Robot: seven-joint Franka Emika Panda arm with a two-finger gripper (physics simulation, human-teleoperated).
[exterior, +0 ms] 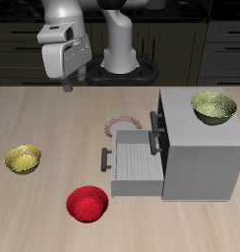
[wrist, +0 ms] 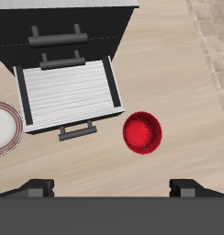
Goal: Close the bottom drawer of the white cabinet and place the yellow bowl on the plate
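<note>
The white cabinet (exterior: 199, 148) (wrist: 72, 23) stands on the table. Its bottom drawer (exterior: 134, 162) (wrist: 68, 90) is pulled far out, showing a ribbed inside, with its dark bar handle (exterior: 105, 157) (wrist: 77, 131) at the outer end. The plate (exterior: 122, 124) (wrist: 1, 128) lies just behind the drawer, partly hidden by it. Far from the cabinet, the yellow bowl (exterior: 24, 158) rests alone on the table; the wrist view does not show it. My gripper (exterior: 68, 86) (wrist: 114, 188) hangs high near the table's back, open, holding nothing, its fingertips (wrist: 40, 188) wide apart.
A red bowl (exterior: 88, 204) (wrist: 142, 132) sits near the table's front edge, close to the drawer's handle end. An olive-green bowl (exterior: 213, 106) rests on top of the cabinet. A second drawer with a like handle (exterior: 155, 125) (wrist: 59, 34) sits shut above the open one.
</note>
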